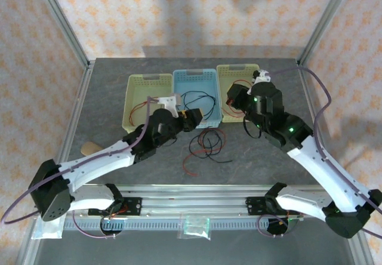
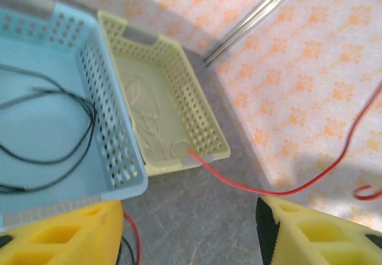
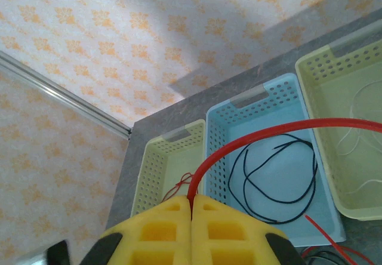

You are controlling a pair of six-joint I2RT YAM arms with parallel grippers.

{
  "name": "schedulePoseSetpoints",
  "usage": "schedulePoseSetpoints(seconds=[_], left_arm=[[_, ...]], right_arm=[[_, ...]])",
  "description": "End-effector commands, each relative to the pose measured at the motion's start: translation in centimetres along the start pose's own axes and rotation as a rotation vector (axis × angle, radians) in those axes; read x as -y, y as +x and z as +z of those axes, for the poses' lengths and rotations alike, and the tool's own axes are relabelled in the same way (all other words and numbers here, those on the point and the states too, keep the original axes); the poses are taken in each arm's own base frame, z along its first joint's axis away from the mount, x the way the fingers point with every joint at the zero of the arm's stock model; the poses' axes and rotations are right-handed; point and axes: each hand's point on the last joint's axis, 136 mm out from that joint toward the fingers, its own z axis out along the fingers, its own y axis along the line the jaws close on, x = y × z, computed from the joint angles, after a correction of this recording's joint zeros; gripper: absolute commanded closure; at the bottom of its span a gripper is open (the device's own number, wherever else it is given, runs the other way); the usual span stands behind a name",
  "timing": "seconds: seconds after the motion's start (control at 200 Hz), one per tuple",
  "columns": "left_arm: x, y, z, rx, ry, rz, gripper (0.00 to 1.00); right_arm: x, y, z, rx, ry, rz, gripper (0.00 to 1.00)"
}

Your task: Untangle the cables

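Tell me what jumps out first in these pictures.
A red cable arches boldly out of the shut right tool in the right wrist view. On the grey table, just in front of the blue basket, a tangle of red and black cables sprawls between the two arms.

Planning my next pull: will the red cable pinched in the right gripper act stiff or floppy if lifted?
Probably floppy yet slightly springy: the red cable leaves the shut right gripper in a smooth arc, no kink. Likely very light, being so thin. It may drag the tangle on the table.
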Motion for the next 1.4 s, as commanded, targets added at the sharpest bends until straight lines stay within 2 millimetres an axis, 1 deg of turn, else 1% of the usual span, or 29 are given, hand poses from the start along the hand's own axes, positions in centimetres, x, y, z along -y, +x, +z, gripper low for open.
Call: schedulePoseSetpoints(seconds=[0.0,0.135,0.23,0.31,0.34,0.35,0.37,0.426,0.486,0.636,0.756,0.866,1.132,1.242,1.397], left_arm=[[2.8,-1.7,-1.2,-0.010,0.092,0.118,0.38],[5.6,-2.9,-2.1,-0.025,0.189,0.209,0.34],[7.4,-3.1,-2.3,-0.052,0.248,0.242,0.33],[8.3,-3.1,-2.1,-0.070,0.281,0.254,0.33],[8.4,-3.1,-1.9,-0.074,0.286,0.254,0.34],[8.4,-3.0,-1.8,-0.075,0.288,0.254,0.34],[8.5,-3.0,-1.7,-0.078,0.293,0.253,0.34],[8.7,-2.9,-1.4,-0.083,0.299,0.250,0.35],[8.3,-2.8,-1.0,-0.082,0.283,0.244,0.37],[7.4,-2.6,-0.1,-0.081,0.239,0.232,0.41],[7.4,-2.5,0.4,-0.077,0.242,0.227,0.44],[7.3,-2.4,1.0,-0.086,0.235,0.229,0.48],[7.3,-2.5,1.7,-0.076,0.232,0.229,0.70],[7.4,-2.3,2.0,-0.084,0.233,0.231,0.82],[7.1,-2.3,2.2,-0.084,0.223,0.227,0.93]], right_arm=[[-0.9,0.1,1.4,-0.015,-0.037,0.101,1.00],[-1.9,0.6,2.7,-0.060,-0.076,0.126,1.00],[-2.5,0.9,3.3,-0.083,-0.103,0.131,1.00],[-3.1,1.1,3.5,-0.101,-0.126,0.126,1.00],[-3.3,1.3,3.5,-0.109,-0.137,0.123,1.00],[-3.1,1.7,4.1,-0.121,-0.127,0.121,1.00],[-3.2,1.9,4.3,-0.131,-0.131,0.120,1.00],[-3.4,2.1,4.4,-0.141,-0.146,0.123,1.00],[-3.6,2.3,4.4,-0.149,-0.157,0.125,1.00],[-4.1,2.4,4.1,-0.163,-0.186,0.108,1.00],[-4.8,2.6,3.7,-0.187,-0.220,0.094,1.00],[-5.1,2.9,3.4,-0.207,-0.233,0.082,1.00],[-5.1,2.8,3.0,-0.212,-0.233,0.074,1.00],[-5.3,2.8,3.0,-0.215,-0.238,0.074,1.00],[-5.3,2.8,3.1,-0.217,-0.240,0.076,1.00]])
